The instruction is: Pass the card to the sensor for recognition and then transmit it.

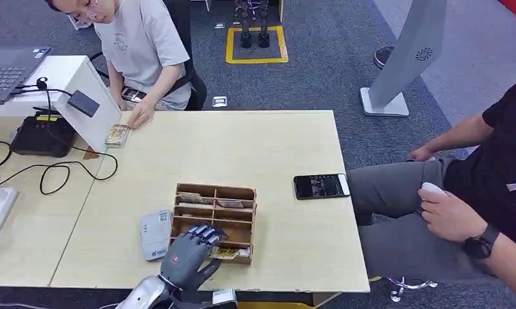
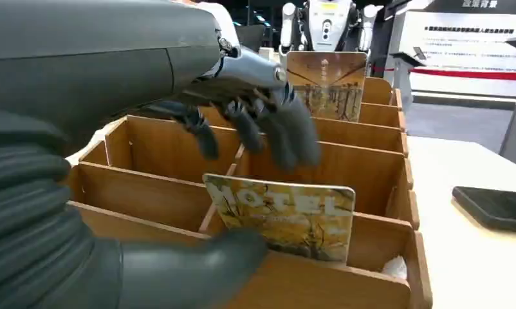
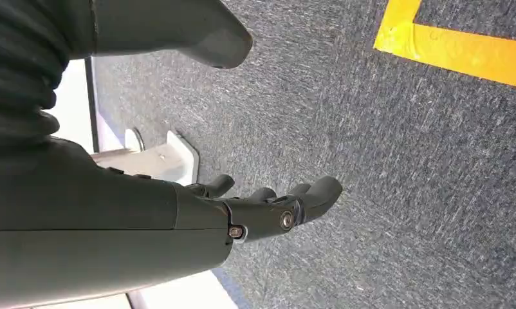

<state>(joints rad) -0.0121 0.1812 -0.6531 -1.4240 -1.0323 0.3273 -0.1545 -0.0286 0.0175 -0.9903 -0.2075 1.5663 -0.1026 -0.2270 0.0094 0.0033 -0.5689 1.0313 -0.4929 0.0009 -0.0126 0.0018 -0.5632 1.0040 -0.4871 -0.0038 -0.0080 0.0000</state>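
The left hand [image 1: 192, 250] reaches into the near row of the wooden card organizer [image 1: 245, 201], low and centre in the head view. Its fingers [image 2: 287, 132] are spread above the hotel key card [image 2: 284, 215] and the thumb [image 2: 197, 270] sits at the card's near face — nothing is clamped yet, so the hand is apart and empty.

The likely slip: the card stands loosely in its slot, so a thumb push without the fingers closing behind could tip it flat against the divider, or a one-sided pinch could drag it askew.

The left wrist view shows the card's printed face and the gap to the fingers; the head view shows instead the card reader [image 1: 83, 103] just left of the organizer, and at upper left a person's hand [image 1: 139, 114] beside a card stack [image 1: 117, 134].

The right hand [image 3: 268, 206] hangs over grey carpet, fingers loosely curled, holding nothing.
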